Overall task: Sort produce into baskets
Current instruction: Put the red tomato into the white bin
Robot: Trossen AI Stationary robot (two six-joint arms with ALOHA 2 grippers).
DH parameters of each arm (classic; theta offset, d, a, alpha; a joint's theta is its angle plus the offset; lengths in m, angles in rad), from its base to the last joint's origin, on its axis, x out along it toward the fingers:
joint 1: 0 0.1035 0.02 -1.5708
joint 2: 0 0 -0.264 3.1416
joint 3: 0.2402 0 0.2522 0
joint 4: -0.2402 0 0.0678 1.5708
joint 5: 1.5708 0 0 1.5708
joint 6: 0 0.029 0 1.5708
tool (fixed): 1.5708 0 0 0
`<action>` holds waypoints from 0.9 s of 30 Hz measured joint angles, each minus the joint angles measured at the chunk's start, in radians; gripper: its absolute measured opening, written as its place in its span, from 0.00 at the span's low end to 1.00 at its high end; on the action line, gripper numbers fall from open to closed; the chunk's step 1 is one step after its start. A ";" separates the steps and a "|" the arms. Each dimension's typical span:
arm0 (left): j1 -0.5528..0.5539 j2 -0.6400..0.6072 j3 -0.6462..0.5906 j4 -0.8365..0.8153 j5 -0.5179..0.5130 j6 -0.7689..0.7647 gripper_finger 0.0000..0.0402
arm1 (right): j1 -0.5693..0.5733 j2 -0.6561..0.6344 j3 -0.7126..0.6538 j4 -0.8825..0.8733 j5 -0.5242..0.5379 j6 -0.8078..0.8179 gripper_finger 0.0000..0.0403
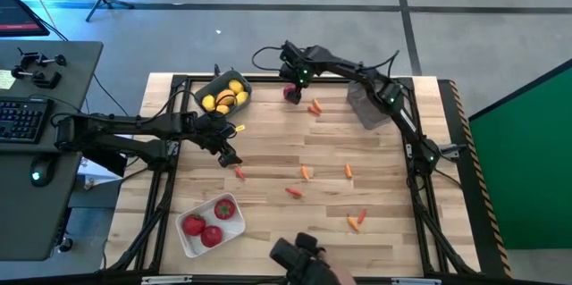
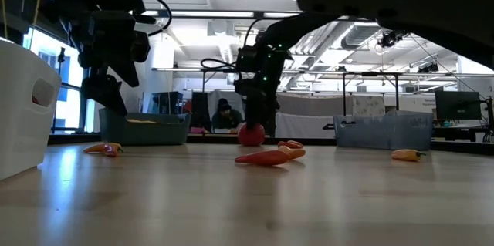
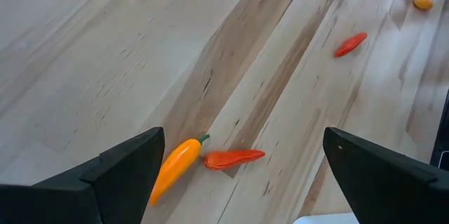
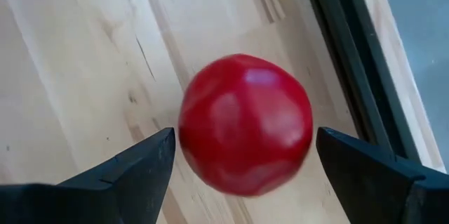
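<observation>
Produce is only partly sorted. The white basket (image 1: 234, 227) near the table's front left holds three red fruits, and the blue-grey basket (image 1: 204, 88) at the back left holds the yellow lemon-like fruits (image 1: 225, 96). The dark translucent basket (image 1: 365, 106) at the back right looks empty, though I cannot be sure. One red fruit (image 4: 245, 134) lies loose at the back edge, and the right gripper (image 1: 292, 79) hovers over it with its jaws spread wide on either side, not touching — judging by that, a grasp is the step in hand. The left gripper (image 1: 227, 155) hangs over a pair of peppers, one orange (image 3: 175, 168) and one red (image 3: 233, 158), lying tip to tip; its jaws are also wide apart and empty. More peppers lie scattered across the middle and right of the table (image 1: 393, 196) — all still to be collected.
</observation>
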 joint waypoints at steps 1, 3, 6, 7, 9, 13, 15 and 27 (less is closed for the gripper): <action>0.000 0.000 0.000 0.000 0.000 0.000 0.94 | 0.002 0.002 0.002 0.001 -0.001 -0.001 0.84; 0.000 0.000 0.000 0.000 0.000 0.000 0.94 | 0.003 0.003 0.002 0.003 -0.001 -0.008 0.84; 0.000 0.000 0.000 0.000 0.000 -0.003 0.94 | 0.004 0.003 0.002 0.008 -0.004 -0.015 0.83; 0.000 0.000 0.000 0.000 0.000 -0.003 0.94 | 0.004 0.003 0.003 0.009 -0.004 -0.015 0.83; 0.000 0.000 0.000 0.000 0.000 -0.004 0.94 | 0.004 0.003 0.002 0.020 -0.005 -0.015 0.80; 0.000 0.000 0.000 0.000 0.000 -0.037 0.94 | 0.004 0.003 0.002 0.034 -0.008 -0.015 0.69; 0.000 0.000 0.000 0.000 -0.006 -0.044 0.94 | 0.004 0.003 0.001 0.037 -0.007 -0.015 0.61; -0.005 0.000 0.001 0.028 -0.029 -0.053 0.94 | 0.002 -0.009 -0.012 0.002 -0.003 -0.011 0.48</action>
